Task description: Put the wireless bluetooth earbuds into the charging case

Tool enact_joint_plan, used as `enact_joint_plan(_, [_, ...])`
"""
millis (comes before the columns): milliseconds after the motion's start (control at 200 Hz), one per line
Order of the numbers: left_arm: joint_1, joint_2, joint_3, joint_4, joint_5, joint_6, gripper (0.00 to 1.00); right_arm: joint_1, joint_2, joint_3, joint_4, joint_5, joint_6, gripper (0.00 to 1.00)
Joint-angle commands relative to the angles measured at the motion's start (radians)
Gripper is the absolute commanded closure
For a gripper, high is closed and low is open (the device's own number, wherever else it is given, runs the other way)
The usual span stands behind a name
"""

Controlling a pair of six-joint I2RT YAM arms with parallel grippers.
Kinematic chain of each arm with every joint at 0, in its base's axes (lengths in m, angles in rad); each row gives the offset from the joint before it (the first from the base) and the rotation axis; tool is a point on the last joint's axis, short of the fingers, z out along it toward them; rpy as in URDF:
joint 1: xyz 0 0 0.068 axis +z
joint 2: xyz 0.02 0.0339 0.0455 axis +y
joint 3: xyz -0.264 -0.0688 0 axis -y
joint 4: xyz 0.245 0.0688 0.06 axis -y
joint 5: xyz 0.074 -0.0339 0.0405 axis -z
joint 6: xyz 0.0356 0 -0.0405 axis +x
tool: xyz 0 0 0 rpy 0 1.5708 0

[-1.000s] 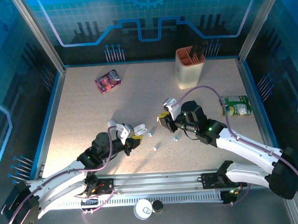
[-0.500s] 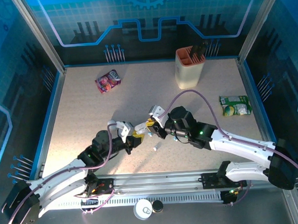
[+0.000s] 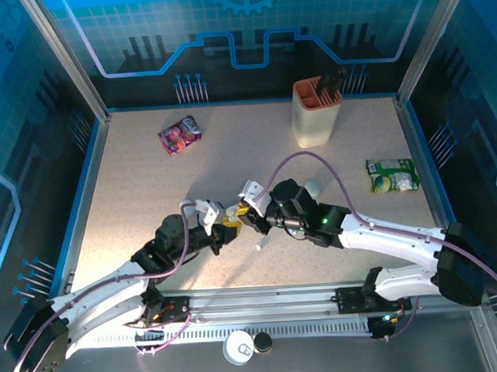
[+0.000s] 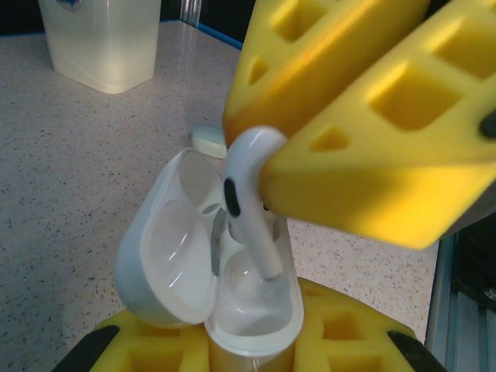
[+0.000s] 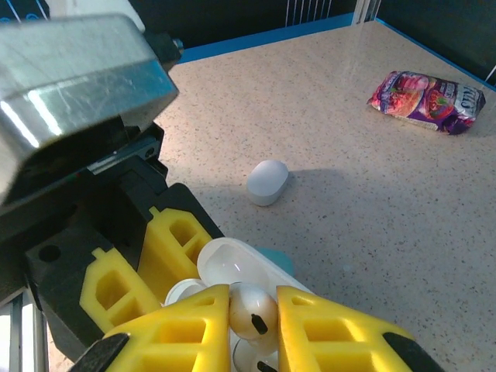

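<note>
Above open case (image 4: 174,256), earbud (image 4: 248,194) pinched by right gripper (image 5: 253,314); left gripper (image 4: 232,353) clamps case.

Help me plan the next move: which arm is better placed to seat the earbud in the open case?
Right. The right gripper pinches the earbud, whose stem points down into the open charging case. The left gripper is shut on that case, so it can only steady it.
</note>
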Motion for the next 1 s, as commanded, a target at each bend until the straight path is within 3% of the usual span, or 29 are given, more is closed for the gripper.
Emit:
enact_joint_plan(0, [0.006,-0.002,0.038,0.033,0.028,-0.014,0.94,0.015,0.014,0.022,0.033,-0.011,-0.003,0.82])
enact_joint_plan(575, [0.005,-0.003,0.05,0.03,0.02,-0.012,0.93,0.014,0.033,0.006,0.023,-0.152,0.012,0.81])
enact_joint_plan(740, [0.005,-0.009,0.046,0.033,0.023,0.005,0.94,0.002,0.032,0.029,-0.017,-0.147,0.027,0.7])
enact_joint_plan(996, [0.006,-0.026,0.024,0.025,0.061,0.078,0.93,-0.095,-0.073,0.014,0.008,-0.187,0.094,0.51])
